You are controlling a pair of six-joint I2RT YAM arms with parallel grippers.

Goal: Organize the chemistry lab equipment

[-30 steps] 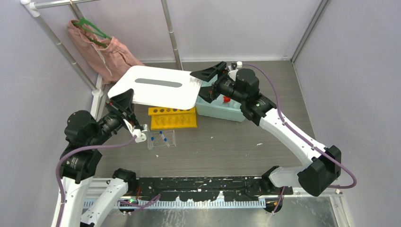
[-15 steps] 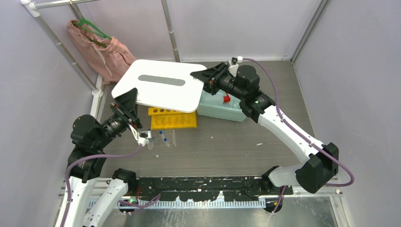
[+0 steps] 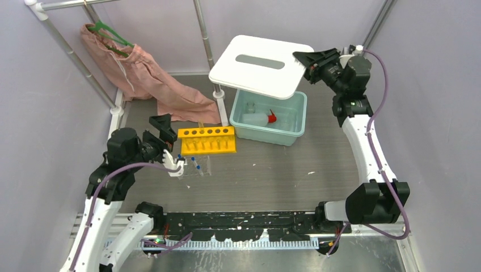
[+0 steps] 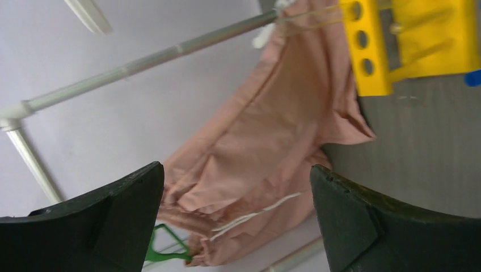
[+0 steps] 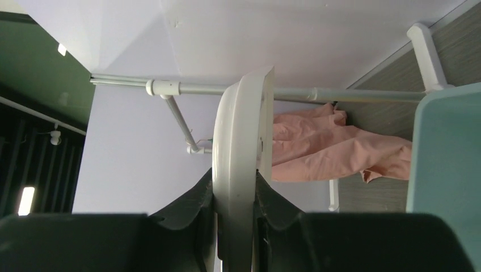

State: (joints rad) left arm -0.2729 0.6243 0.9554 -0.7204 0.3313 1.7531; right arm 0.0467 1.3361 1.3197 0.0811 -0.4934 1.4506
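Observation:
My right gripper (image 3: 304,60) is shut on the edge of a white flat lid (image 3: 260,63) and holds it in the air above the back of the teal bin (image 3: 295,122). In the right wrist view both fingers press the lid's rim (image 5: 244,124). In the bin lies a white squeeze bottle with a red nozzle (image 3: 262,118). The yellow tube rack (image 3: 207,140) stands at centre left. In front of it, a clear well tray (image 3: 193,166) holds blue-capped tubes. My left gripper (image 3: 160,130) stands open and empty just left of the rack, facing the pink garment (image 4: 266,147).
The pink garment (image 3: 153,73) hangs from a green hanger (image 3: 110,34) on the rail at back left and trails onto the table behind the rack. A white upright post (image 3: 218,102) stands next to the bin's left side. Walls close in on both sides.
The right gripper closed on the lid and carried it from over the rack to the back right, uncovering the bin. The left gripper let go of the lid, opened and moved down.

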